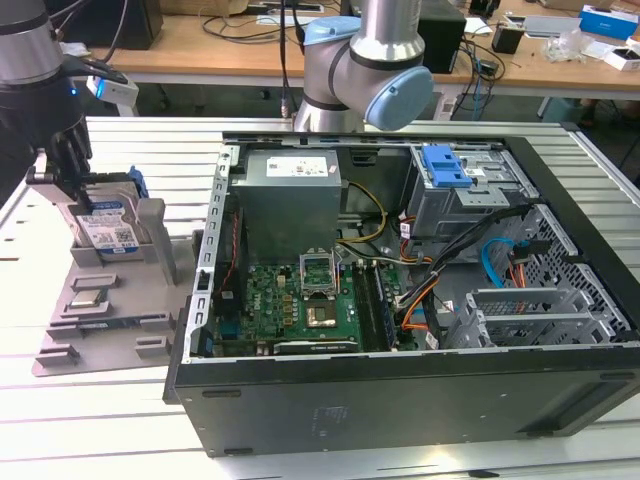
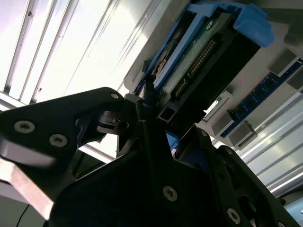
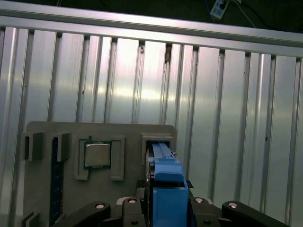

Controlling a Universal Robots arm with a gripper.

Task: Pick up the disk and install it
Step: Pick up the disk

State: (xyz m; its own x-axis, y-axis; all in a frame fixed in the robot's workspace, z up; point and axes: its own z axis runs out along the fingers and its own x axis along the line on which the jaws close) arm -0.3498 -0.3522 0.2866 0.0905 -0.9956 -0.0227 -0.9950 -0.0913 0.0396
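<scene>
1. Gripper (image 1: 68,185): positioned at the exterior view's left, above the grey holder (image 1: 110,300). In the first wrist view the gripper (image 3: 168,204) has one finger against each side of the disk's blue frame. The fingers are pressed together on the disk, pinching it by its upper end.

2. Disk (image 1: 108,228): stands upright on edge in a slot at the far end of the holder, label side facing the near side. The lower edge appears to sit in the slot; whether it is lifted clear cannot be told. In the first wrist view the disk (image 3: 166,175) rises out of the slot between the fingers. In the second wrist view the disk (image 2: 203,52) shows its connector end and circuit-board side, with the gripper (image 2: 151,109) at its edge.

3. Holder: lies flat on the ribbed metal table (image 1: 100,420), just beside the open case (image 1: 400,395) and on its left in the exterior view. A processor (image 3: 97,154) sits in a square recess of the holder, near the disk slot.

4. Case: lies on its side, open upward. Inside are the power supply (image 1: 290,195) at the far left, the motherboard (image 1: 300,300) nearer, and a blue latch (image 1: 445,165) on the drive bay at the far right. The disk is well apart from the drive bay.
</scene>
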